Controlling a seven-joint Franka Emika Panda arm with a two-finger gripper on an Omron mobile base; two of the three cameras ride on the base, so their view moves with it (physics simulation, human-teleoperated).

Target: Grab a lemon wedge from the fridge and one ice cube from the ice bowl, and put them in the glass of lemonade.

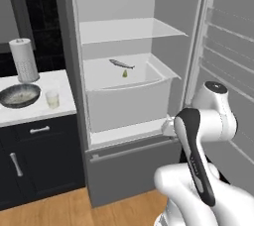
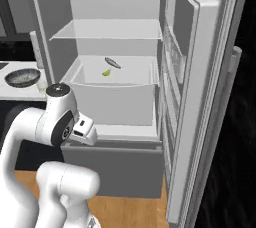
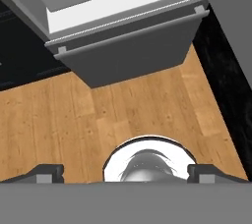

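Note:
The fridge (image 1: 68, 46) stands open, its door (image 2: 200, 82) swung to the right. The lemon wedge (image 1: 124, 74), tiny and yellowish-green, lies on the clear shelf above the white middle bin (image 1: 129, 103), just in front of a slender grey fish (image 1: 121, 64); the lemon wedge (image 2: 106, 73) also shows from the right. On the white counter at the left sit the ice bowl (image 1: 20, 95) and the glass of lemonade (image 1: 52, 98). My gripper (image 3: 126, 173) is open and holds nothing. It hangs low in front of the fridge's bottom drawer (image 3: 133, 53) and points down at the wooden floor, well below the wedge.
A paper-towel roll (image 1: 24, 60) stands behind the bowl. Dark navy cabinets (image 1: 39, 160) sit under the counter. The open door's shelves (image 1: 228, 46) flank my arm on the right. An upper fridge shelf (image 1: 129, 29) spans above the bin.

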